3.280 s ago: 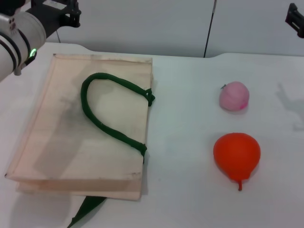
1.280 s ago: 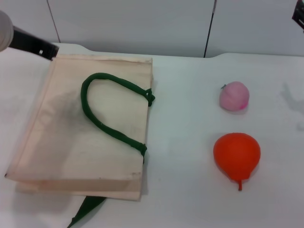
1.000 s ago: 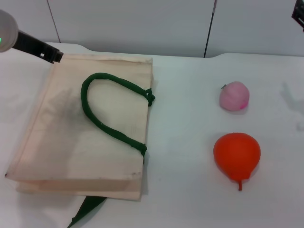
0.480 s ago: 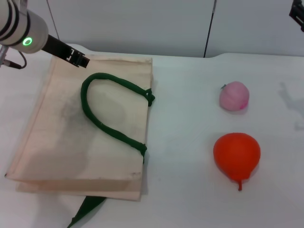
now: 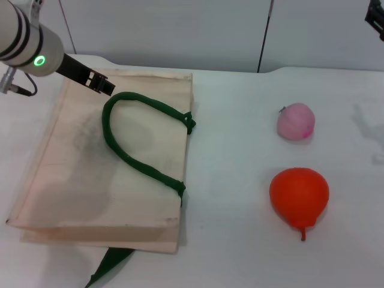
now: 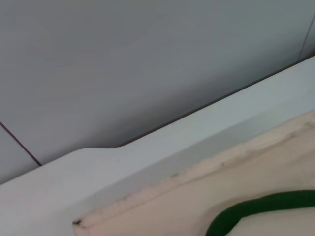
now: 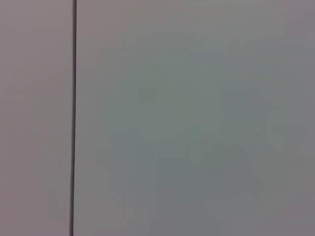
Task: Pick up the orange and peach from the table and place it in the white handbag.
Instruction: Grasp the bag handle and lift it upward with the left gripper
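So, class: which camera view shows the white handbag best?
The head view: the whole white handbag lies flat on the table, green handle on top. The left wrist view catches only one edge and a bit of handle; the right wrist view shows none of it.

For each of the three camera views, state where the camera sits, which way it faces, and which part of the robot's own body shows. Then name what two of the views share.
Head view: on the robot's head, facing forward and down at the table, the white handbag, peach and orange; the left gripper reaches over the bag's far corner, the right gripper sits at the top right edge.
Left wrist view: on the left arm, facing the bag's far edge, the table and the wall; no robot part shows.
Right wrist view: on the right arm, facing bare wall; no robot part shows.
Shared: head and left wrist views both show the bag and its green handle.
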`<state>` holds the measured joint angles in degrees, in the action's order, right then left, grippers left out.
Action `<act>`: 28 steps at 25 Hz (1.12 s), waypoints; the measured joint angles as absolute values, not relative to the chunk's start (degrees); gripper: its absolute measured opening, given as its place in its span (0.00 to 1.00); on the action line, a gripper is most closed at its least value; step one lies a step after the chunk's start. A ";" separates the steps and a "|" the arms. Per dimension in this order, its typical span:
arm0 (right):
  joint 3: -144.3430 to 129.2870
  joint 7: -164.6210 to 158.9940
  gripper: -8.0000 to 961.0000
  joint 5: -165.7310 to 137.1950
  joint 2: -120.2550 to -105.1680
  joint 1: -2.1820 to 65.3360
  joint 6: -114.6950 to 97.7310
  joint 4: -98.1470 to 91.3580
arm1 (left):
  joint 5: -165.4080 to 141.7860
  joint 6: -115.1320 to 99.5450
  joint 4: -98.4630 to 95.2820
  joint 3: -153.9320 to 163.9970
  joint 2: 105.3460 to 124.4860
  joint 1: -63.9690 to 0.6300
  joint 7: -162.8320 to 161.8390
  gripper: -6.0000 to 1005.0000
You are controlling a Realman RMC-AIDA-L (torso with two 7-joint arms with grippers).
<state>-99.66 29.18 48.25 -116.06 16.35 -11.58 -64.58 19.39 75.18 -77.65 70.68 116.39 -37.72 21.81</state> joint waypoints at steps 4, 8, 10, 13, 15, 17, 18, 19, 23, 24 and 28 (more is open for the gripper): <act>-99.62 29.18 0.91 48.25 -116.03 16.53 -11.06 -64.58 | 19.42 73.78 -75.76 70.82 116.40 -37.84 21.83 0.57; -99.58 29.18 0.91 48.25 -116.04 16.68 -10.93 -64.57 | 19.55 72.20 -72.29 70.47 116.35 -38.83 22.14 0.56; -99.58 29.18 0.91 48.25 -116.07 16.69 -10.91 -64.65 | 19.60 71.08 -70.12 70.33 116.33 -39.47 22.18 0.56; -99.57 29.18 0.91 48.25 -116.09 16.70 -10.90 -64.72 | 19.61 68.57 -67.77 70.31 116.34 -39.71 22.19 0.56; -99.57 29.18 0.91 48.25 -116.10 16.70 -10.89 -64.88 | 19.61 66.80 -66.37 70.31 116.38 -39.77 22.20 0.56; -99.57 29.18 0.91 48.25 -116.10 16.67 -10.89 -65.21 | 19.61 65.57 -65.33 70.40 116.40 -39.91 22.24 0.56; -99.58 29.18 0.91 48.25 -116.10 16.62 -10.89 -65.37 | 19.63 65.00 -64.78 70.47 116.41 -40.01 22.27 0.56; -99.60 29.18 0.91 48.25 -116.10 16.55 -10.89 -65.52 | 19.72 64.46 -64.19 70.58 116.42 -40.14 22.33 0.56; -99.80 29.18 0.91 48.25 -116.10 16.57 -10.89 -65.67 | 20.73 62.87 -62.04 70.80 116.53 -40.69 22.83 0.56; -99.82 29.18 0.91 48.25 -116.11 16.59 -10.89 -65.67 | 20.91 62.52 -61.74 70.80 116.55 -40.80 22.94 0.56; -99.91 29.18 0.91 48.25 -116.10 16.64 -10.90 -65.67 | 21.02 61.49 -61.06 70.89 116.71 -40.93 23.01 0.56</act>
